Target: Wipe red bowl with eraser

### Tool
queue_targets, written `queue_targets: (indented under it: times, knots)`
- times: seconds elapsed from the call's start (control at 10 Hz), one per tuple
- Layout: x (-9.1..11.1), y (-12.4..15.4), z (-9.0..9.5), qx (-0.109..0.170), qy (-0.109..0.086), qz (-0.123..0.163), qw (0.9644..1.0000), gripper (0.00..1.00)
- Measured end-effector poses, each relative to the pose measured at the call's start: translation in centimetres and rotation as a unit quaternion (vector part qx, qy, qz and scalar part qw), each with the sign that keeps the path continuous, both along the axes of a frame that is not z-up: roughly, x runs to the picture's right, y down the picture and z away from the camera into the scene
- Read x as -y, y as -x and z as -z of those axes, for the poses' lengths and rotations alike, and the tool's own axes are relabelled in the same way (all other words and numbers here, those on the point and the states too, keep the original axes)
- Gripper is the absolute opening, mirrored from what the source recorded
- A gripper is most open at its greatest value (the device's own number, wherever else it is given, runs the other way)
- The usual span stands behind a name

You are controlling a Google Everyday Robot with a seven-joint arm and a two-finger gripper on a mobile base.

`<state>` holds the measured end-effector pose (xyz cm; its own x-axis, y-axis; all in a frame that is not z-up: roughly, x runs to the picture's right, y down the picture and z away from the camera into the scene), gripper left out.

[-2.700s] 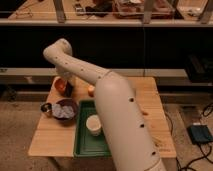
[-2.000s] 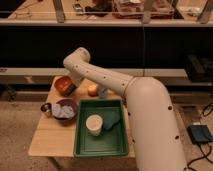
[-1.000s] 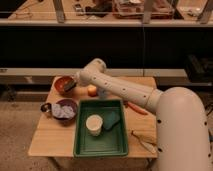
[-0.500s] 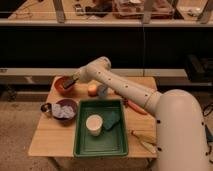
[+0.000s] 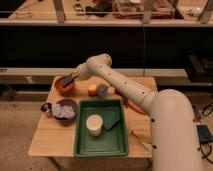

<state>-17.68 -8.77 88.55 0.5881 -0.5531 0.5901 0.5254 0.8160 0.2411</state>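
The red bowl (image 5: 64, 86) stands at the back left corner of the wooden table (image 5: 55, 140). My gripper (image 5: 70, 79) reaches in from the right, over the bowl's right rim. It is shut on the eraser (image 5: 67, 81), a small dark grey block with a lighter face. The eraser tilts down into the bowl and seems to touch the inside. The arm's white forearm (image 5: 117, 85) stretches from the lower right across the back of the table.
A dark purple bowl with grey-blue cloth (image 5: 65, 109) and a tiny metal cup (image 5: 46, 107) sit in front of the red bowl. A green tray (image 5: 85, 148) holds a white cup (image 5: 94, 124) and a green pad (image 5: 111, 120). A round fruit (image 5: 92, 90) lies under the arm.
The arm has turned, but its gripper has moved only a little. The gripper end with the eraser now sits in the red bowl, at about the same height as half a second ago.
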Motion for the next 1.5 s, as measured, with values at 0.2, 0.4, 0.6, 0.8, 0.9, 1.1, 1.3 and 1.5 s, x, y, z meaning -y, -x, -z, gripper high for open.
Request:
queue_targets:
  times: [0.2, 0.4, 0.6, 0.8, 0.9, 1.1, 1.3, 1.5]
  knots:
    - [-0.2, 0.2, -0.7, 0.011, 0.009, 0.005, 0.9999, 0.00]
    - [0.0, 0.1, -1.4, 0.023, 0.011, 0.006, 0.9996, 0.00]
    - [-0.1, 0.3, -1.9, 0.030, 0.016, 0.010, 0.9994, 0.00]
    - [0.2, 1.0, -1.9, 0.027, 0.026, 0.025, 0.9990, 0.00]
    - [0.4, 1.1, -1.7, 0.025, 0.031, 0.030, 0.9988, 0.00]
    - [1.1, 1.0, -1.5, 0.019, 0.046, 0.045, 0.9977, 0.00]
    - [1.9, 1.0, -1.5, 0.019, 0.061, 0.056, 0.9964, 0.00]
    - [2.2, -0.1, -2.7, 0.047, 0.076, 0.038, 0.9952, 0.00]
